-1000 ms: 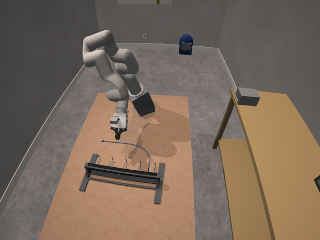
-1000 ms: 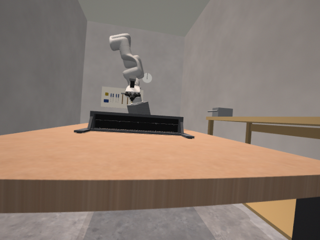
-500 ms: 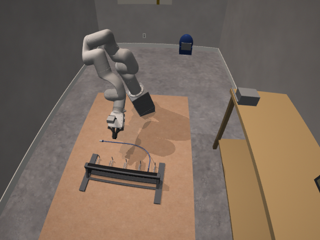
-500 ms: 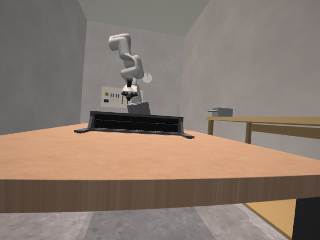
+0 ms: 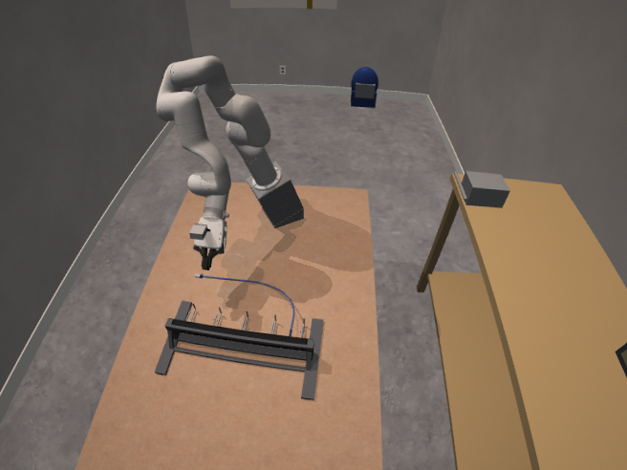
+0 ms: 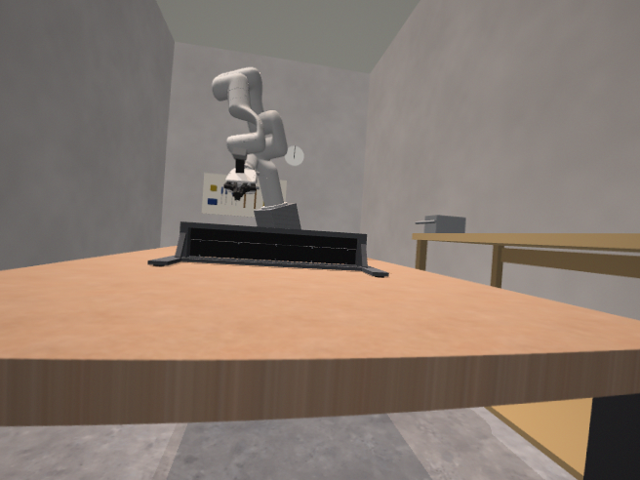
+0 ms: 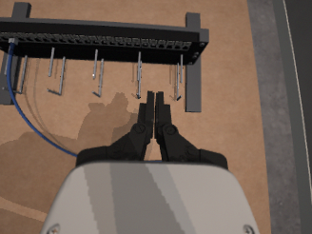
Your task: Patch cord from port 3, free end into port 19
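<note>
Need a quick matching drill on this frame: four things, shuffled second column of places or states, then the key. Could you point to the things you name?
Things
1. gripper (image 5: 205, 267) (image 6: 237, 198) (image 7: 154, 101)
2. cord's free end (image 5: 199, 276)
3. clock (image 6: 294, 155)
4. gray box (image 5: 485, 189) (image 6: 445, 223)

Places or states
A. on the wall
B. lying on the table
C. on the wooden bench
D. shut, nothing held

Pairs: 1-D, 2-B, 3-A, 4-C

Gripper (image 5: 205, 267) (image 6: 237, 197) (image 7: 154, 101): shifted sideways in 1 s, now nearer the cord's plug (image 5: 199, 275)
Arm (image 5: 219, 169) (image 6: 246, 140): lower links swung to the same side
</note>
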Robot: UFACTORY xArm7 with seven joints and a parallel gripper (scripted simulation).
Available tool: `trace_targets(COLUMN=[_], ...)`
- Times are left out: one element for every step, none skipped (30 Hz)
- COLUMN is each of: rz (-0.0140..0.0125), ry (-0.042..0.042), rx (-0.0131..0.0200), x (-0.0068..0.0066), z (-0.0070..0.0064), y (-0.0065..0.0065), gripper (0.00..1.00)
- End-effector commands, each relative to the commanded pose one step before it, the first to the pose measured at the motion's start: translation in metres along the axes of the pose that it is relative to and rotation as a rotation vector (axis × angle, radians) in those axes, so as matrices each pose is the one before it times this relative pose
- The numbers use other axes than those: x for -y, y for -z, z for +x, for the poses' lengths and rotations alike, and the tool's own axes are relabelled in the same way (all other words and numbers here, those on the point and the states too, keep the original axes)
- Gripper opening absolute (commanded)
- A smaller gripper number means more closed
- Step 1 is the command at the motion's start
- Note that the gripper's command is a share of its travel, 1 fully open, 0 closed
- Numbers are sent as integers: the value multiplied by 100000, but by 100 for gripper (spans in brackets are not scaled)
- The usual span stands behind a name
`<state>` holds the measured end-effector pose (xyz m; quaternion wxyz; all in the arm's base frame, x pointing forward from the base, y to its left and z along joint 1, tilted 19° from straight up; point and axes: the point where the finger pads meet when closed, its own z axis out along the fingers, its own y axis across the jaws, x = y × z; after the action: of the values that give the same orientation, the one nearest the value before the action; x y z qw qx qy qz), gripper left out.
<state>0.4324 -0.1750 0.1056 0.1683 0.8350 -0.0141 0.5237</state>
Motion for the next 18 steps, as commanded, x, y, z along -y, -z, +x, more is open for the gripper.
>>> trace_targets(rz=[666, -1, 0, 0, 0, 0, 0, 0, 0, 0, 0, 0, 0, -1, 1, 0, 0, 0], ry=[-54, 1, 0, 0, 0, 0, 0, 0, 0, 0, 0, 0, 0, 0, 0, 0, 0, 0], rx=[-389, 1, -1, 0, 1, 1, 1, 0, 0, 0, 0, 0, 0, 1, 0, 0, 0, 0], x=[-804, -224, -180, -138, -99, -64, -35, -14, -2, 0, 0, 0, 0, 0, 0, 0, 0, 0], z=[162, 0, 0, 0, 0, 0, 0, 0, 0, 0, 0, 1, 0, -1, 1, 0, 0, 0], y=[-68, 1, 0, 0, 0, 0, 0, 0, 0, -4, -29, -74, -134, -205, -287, 0, 0, -371], gripper=[0, 0, 0, 0, 0, 0, 0, 0, 0, 0, 0, 0, 0, 0, 0, 0, 0, 0])
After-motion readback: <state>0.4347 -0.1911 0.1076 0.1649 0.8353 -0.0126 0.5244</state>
